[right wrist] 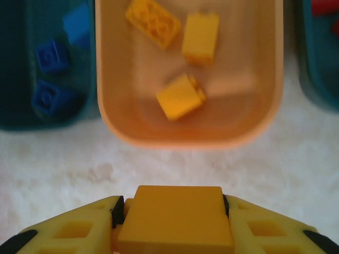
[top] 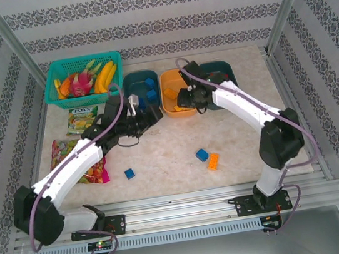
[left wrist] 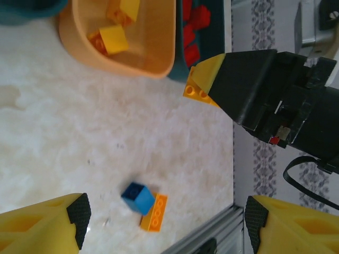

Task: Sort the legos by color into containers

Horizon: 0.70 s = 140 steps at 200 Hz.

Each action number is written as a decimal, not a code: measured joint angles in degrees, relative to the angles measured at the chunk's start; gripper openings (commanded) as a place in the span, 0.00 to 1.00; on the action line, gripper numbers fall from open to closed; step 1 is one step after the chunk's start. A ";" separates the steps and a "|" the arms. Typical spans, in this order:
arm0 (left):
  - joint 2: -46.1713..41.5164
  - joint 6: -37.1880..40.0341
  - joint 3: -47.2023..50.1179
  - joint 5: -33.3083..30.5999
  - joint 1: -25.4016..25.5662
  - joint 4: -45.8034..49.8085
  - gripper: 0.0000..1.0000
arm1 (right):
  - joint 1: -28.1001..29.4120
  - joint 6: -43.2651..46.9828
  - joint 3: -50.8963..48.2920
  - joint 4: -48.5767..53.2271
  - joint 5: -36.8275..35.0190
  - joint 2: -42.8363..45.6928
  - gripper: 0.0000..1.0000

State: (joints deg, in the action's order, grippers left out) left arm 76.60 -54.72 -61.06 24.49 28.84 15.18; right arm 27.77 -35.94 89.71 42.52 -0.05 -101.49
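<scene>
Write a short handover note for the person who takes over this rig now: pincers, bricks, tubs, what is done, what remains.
The left pincer is open and empty, near the left teal tub.
The right pincer is shut on an orange-yellow brick, by the near rim of the orange tub.
Done: blue bricks in the left teal tub, three yellow ones in the orange tub, red ones in the right teal tub.
Left: drop the held brick; then sort a loose blue brick, a second blue brick and an orange brick from the table.
</scene>
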 measured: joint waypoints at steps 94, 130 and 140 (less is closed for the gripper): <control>22.99 -0.46 -18.64 4.33 -6.84 -6.38 0.79 | -8.22 3.98 40.00 5.53 0.22 -37.03 0.36; 26.23 -0.46 -22.49 5.11 -6.84 -6.97 0.79 | -10.43 4.46 55.06 11.17 2.05 -47.56 0.40; 26.34 -0.46 -22.69 5.18 -6.84 -6.97 0.79 | -10.67 4.46 56.19 11.91 2.51 -48.54 0.47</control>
State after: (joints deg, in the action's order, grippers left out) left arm 102.94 -55.18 -83.74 29.67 22.00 8.21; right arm 17.10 -31.48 145.91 54.43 2.46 -150.04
